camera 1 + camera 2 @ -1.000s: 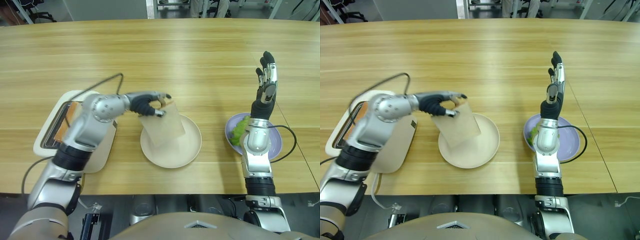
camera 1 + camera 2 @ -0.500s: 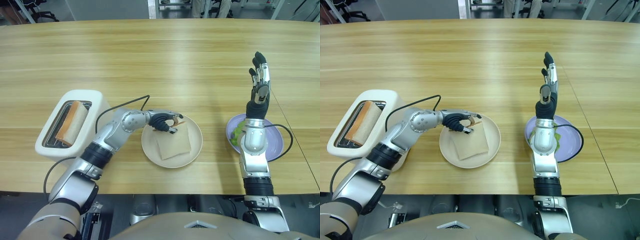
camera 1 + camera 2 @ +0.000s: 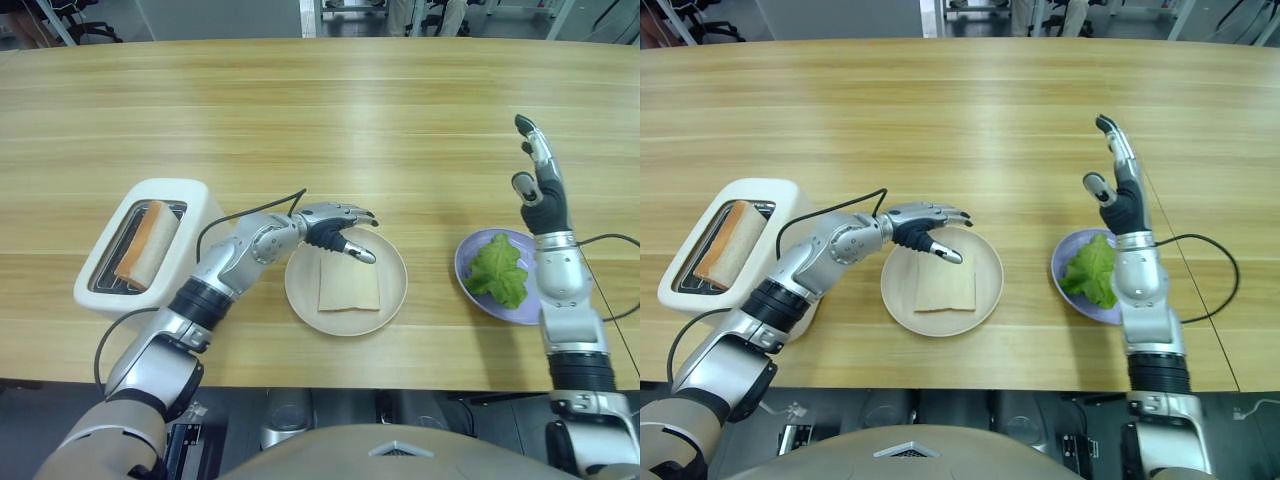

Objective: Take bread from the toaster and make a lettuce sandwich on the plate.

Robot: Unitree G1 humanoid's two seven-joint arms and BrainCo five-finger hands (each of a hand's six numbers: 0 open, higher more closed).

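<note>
The left hand (image 3: 338,222) has just let go of the bread slice (image 3: 349,288). The slice now lies flat in the plate (image 3: 392,262) while the hand hangs over the plate's far left rim, fingers spread and empty, so the sandwich's base looks done. Left of the plate, the toaster (image 3: 198,202) holds a second slice (image 3: 148,243). To the plate's right, the purple bowl (image 3: 463,275) holds the lettuce (image 3: 498,270), with the right hand (image 3: 540,185) raised beyond it, fingers apart, holding nothing.

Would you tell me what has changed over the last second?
The left robot hand lowered the bread slice flat onto the plate, let go and now hovers open above it. The other slice stays in the toaster, the lettuce in its bowl, the right robot hand raised and open.
</note>
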